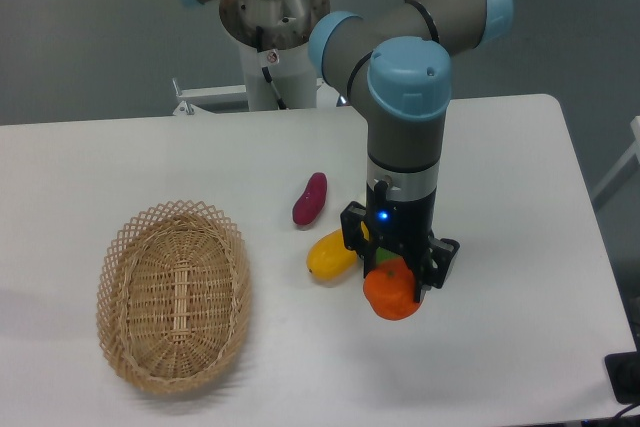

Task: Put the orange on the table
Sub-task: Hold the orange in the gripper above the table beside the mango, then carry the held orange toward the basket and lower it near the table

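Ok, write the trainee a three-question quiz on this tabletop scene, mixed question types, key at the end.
1. True or false: the oval woven wicker basket holds a fruit.
2. Multiple choice: the robot's black two-finger hand is closed around which item? A) the elongated dark red fruit B) the round bright-orange fruit C) the elongated yellow fruit
3. Fill in: the elongated yellow fruit lies on the large white table between the dark red fruit and the ____.

Key: 1 false, the basket is empty; 2 B; 3 orange fruit in the hand.
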Robot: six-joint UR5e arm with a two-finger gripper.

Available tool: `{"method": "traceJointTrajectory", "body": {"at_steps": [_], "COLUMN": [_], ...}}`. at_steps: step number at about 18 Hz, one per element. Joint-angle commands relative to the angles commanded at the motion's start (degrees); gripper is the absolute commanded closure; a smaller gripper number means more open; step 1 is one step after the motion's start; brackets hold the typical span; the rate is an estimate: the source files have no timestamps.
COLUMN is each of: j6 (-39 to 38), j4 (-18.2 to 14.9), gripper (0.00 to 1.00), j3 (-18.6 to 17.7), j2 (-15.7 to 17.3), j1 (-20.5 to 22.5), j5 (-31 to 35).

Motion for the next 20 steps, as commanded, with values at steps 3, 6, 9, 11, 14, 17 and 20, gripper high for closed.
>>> {"method": "traceJointTrajectory", "body": {"at_steps": [3, 6, 9, 11, 14, 17, 20], "j6": [-7.1, -10.6, -18.3, -19.4, -19.1, -19.2, -19.1], "j4": [0.4, 0.4, 2.4, 2.4, 2.5, 2.5, 2.3], "gripper": [0.30, 0.30, 0.30, 0.30, 0.30, 0.30, 0.30], "j3": [-0.1, 0.0, 1.8, 1.5, -0.6, -1.7, -2.2], "j2": [-2.4, -5.2, -8.3, -9.6, -10.5, -11.0, -11.7], "j1": [-1.7, -3.1, -4.7, -5.3, -6.2, -6.7, -6.9], "j5": [0.3, 0.4, 0.1, 0.1, 0.3, 0.3, 0.3]}}
